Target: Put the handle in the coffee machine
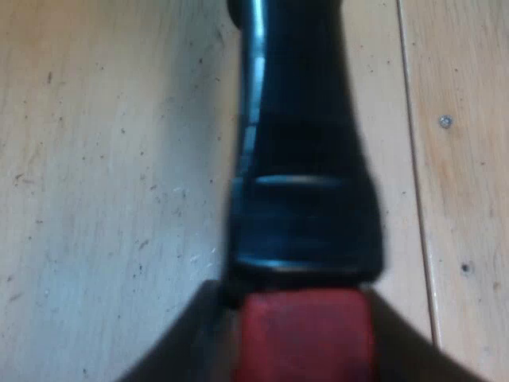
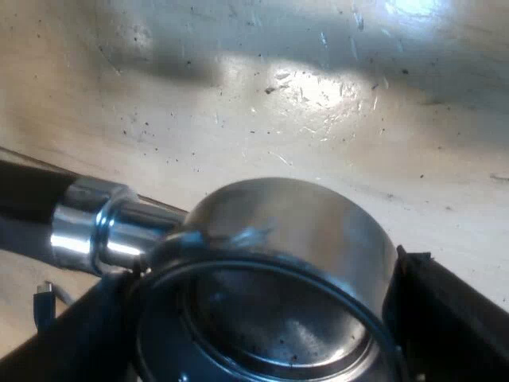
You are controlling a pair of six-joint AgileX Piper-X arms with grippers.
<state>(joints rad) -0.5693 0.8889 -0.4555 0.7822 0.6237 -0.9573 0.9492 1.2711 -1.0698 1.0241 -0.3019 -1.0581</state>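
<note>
Red-tipped handle (image 1: 306, 143) sits pinched in the left gripper (image 1: 298, 326); right gripper (image 2: 262, 318) clamps the metal basket (image 2: 278, 231). Arms pulling differently could probably twist it loose onto the table (image 2: 318, 79).

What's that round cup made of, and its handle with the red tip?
The cup looks like polished steel: it mirrors light. The handle seems glossy black plastic, by its highlights; its red end looks matt, maybe rubber.
</note>
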